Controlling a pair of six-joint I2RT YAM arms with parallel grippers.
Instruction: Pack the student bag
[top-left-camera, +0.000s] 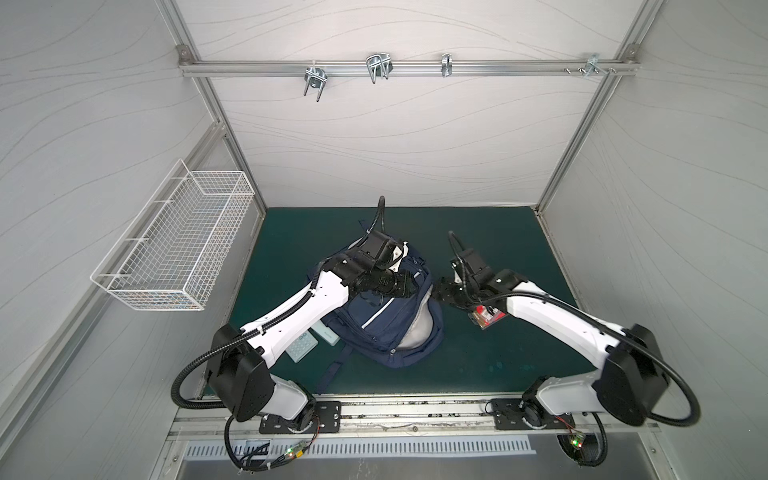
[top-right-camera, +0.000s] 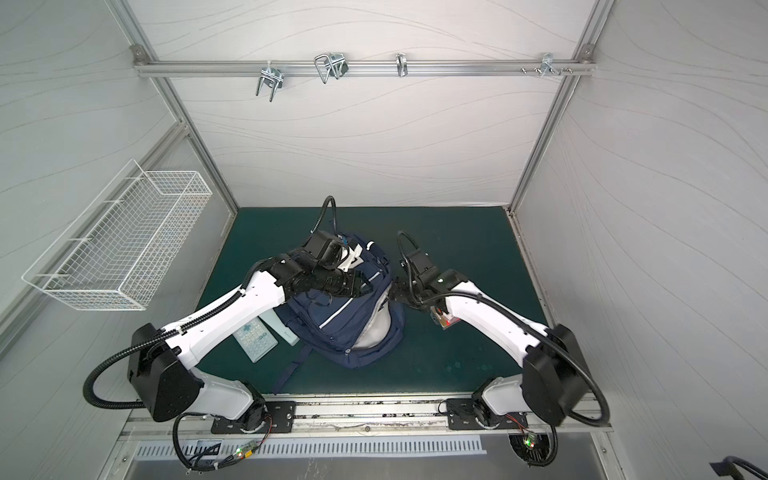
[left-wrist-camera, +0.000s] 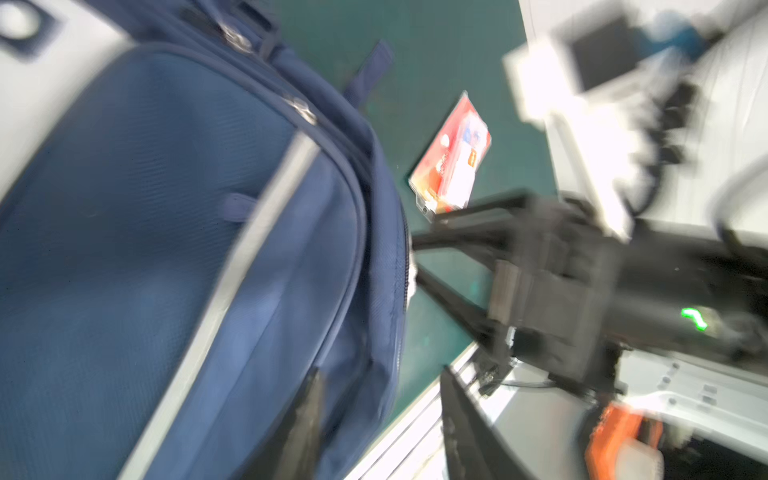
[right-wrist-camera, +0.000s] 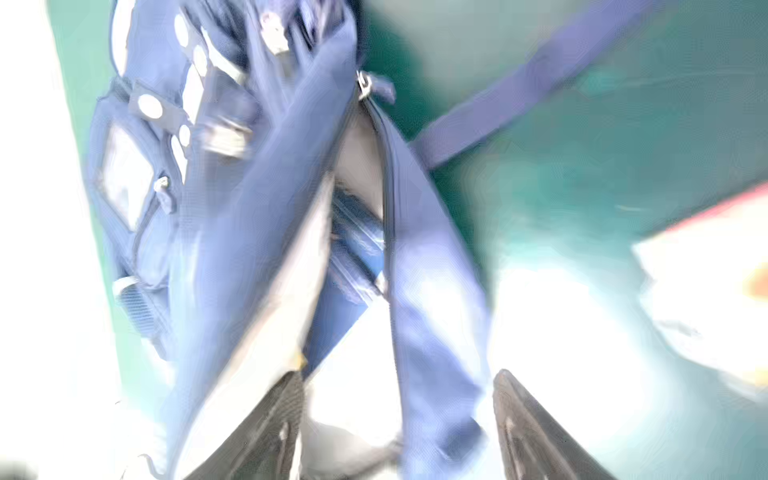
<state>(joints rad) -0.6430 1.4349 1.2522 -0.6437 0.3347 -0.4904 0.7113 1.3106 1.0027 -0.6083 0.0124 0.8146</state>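
Student bag (top-left-camera: 386, 328) looks soft, floppy and light-ish, so I'd pinch the zipper rim (left-wrist-camera: 405, 266), not loose cloth. It's right at both sets of tips: left gripper (left-wrist-camera: 380, 372) spread against its front, right gripper (right-wrist-camera: 399, 372) spread astride the unzipped edge.

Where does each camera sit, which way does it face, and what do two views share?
Top views: high above the arm bases, looking down on the student bag on the green mat; both arms show, left gripper and right gripper at the bag.
Left wrist: on the left arm, facing across the bag to the right gripper and a red packet; own fingers show.
Right wrist: on the right arm, facing the bag's open zip; own spread fingers show.
Shared: both wrist views catch bag and packet.
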